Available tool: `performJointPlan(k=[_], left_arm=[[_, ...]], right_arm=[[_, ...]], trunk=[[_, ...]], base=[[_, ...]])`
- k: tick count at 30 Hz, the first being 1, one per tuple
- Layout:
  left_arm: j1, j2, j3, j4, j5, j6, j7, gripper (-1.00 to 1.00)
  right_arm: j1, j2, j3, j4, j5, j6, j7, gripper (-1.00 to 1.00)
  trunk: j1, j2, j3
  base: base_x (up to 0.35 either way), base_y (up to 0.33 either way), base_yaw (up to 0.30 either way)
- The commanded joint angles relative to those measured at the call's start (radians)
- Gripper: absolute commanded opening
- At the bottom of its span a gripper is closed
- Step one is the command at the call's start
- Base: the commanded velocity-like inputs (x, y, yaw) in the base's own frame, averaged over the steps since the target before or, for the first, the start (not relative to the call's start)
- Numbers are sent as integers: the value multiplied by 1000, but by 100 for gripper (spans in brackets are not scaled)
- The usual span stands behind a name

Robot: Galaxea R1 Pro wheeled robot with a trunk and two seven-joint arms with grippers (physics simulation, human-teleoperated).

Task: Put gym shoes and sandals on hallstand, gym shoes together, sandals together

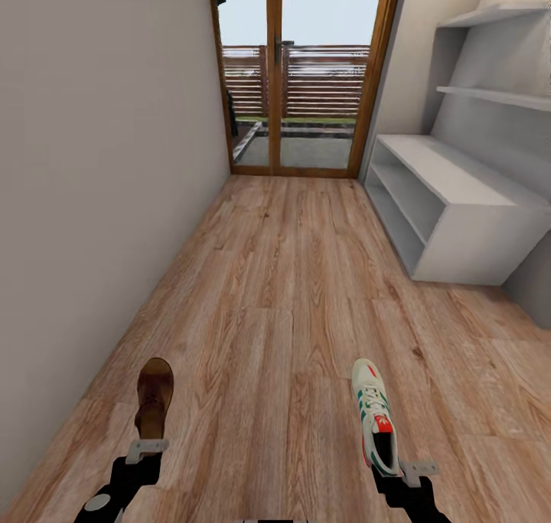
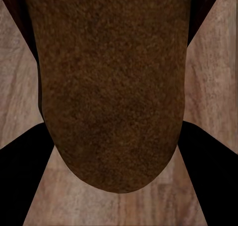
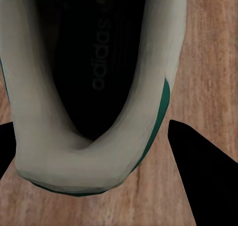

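A brown lace-up shoe (image 1: 154,397) sticks out ahead of my left gripper (image 1: 149,450), which is shut on its heel end. In the left wrist view the shoe's (image 2: 111,87) brown footbed lies between the two black fingers (image 2: 22,161). A white gym shoe (image 1: 373,416) with green stripes and a red tongue patch is held at its heel by my right gripper (image 1: 399,473). The right wrist view looks into the shoe's (image 3: 89,156) dark opening. The white hallstand (image 1: 451,178), a low bench over open shelves, stands against the right wall ahead. The corridor floor (image 1: 291,293) is wood plank.
A plain wall (image 1: 99,163) runs along the left side. A glazed wooden door (image 1: 302,79) closes the far end of the corridor, with a fence outside. White wall shelves (image 1: 497,94) hang above the hallstand. Open floor lies between me and the hallstand.
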Motion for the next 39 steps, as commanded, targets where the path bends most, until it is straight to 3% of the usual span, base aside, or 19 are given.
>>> performJointPlan(k=[1,3,6,15,23,28,30,39], left_arm=[[1,-1,9,6,-10,-27,-7,-100],[20,0,10,22,-9,-76,-6,-100],[47,-5,10,31,-6,-94,-7,-100],[52,-7,12,62,13,-99,-4,-100],[52,1,35,69,37,-101,29,-100],[56,2,38,69,38,-102,36,-100],[60,0,37,69,39,-105,37,-100],[64,0,38,71,42,-109,37,-100]], right_arm=[[-1,0,-9,1,9,-3,4,-100],[-1,0,-8,2,9,-4,4,-100],[-1,-1,-9,3,9,-4,4,-100],[0,-1,-9,3,9,-5,4,-100],[2,-3,-10,15,9,-7,4,-100],[2,-2,-9,35,9,-47,4,-100],[2,0,-9,68,9,-100,5,-100],[2,0,-8,78,9,-113,6,-100]], trunk=[[0,0,1],[0,0,4],[0,0,9],[0,0,23],[0,0,35],[0,0,43],[0,0,46],[0,0,60]], base=[[0,0,0],[0,0,0],[0,0,0],[0,0,0],[0,0,0],[0,0,0],[9,0,0],[167,0,0]])
